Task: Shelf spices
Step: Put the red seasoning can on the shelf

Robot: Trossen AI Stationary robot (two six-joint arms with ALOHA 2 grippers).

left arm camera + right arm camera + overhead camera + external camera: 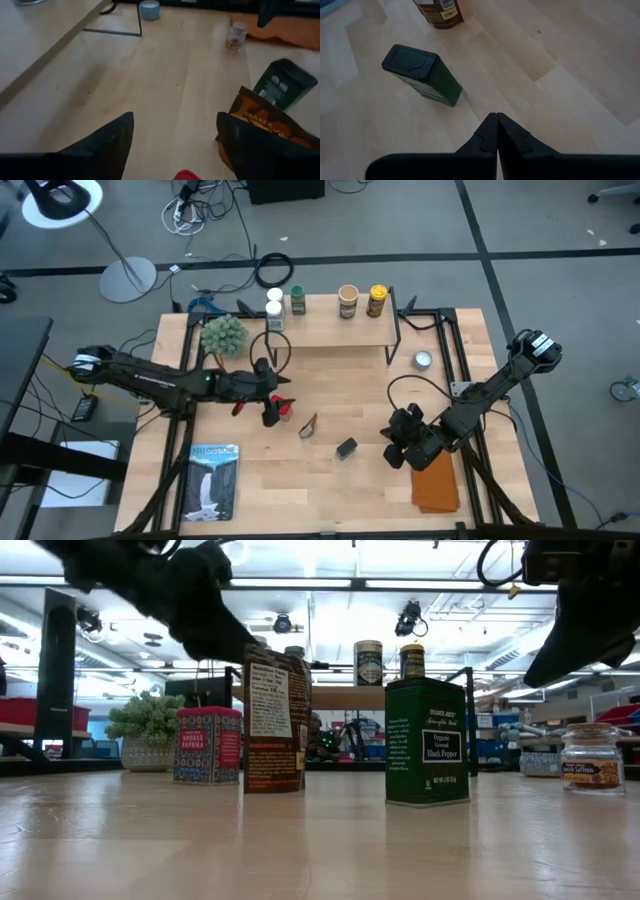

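Note:
My left gripper (275,408) (172,145) stands open just above the table's middle, over a red tin (286,412) (208,745) that stands upright on the table. A brown packet (265,120) (275,720) stands beside its fingers, and a dark green tin (346,448) (422,75) is farther right. The shelf (330,330) at the back carries a white-capped jar (274,308), a green-capped jar (297,300), a tan canister (347,300) and a yellow-capped jar (377,300). My right gripper (396,452) (496,131) hangs shut over bare wood, right of the green tin.
A fuzzy green plant (222,333) stands at the shelf's left end, and a flat silver round tin (423,360) lies right of it. A small glass jar (592,755) (235,36) stands near an orange cloth (437,485). A picture book (213,478) lies front left.

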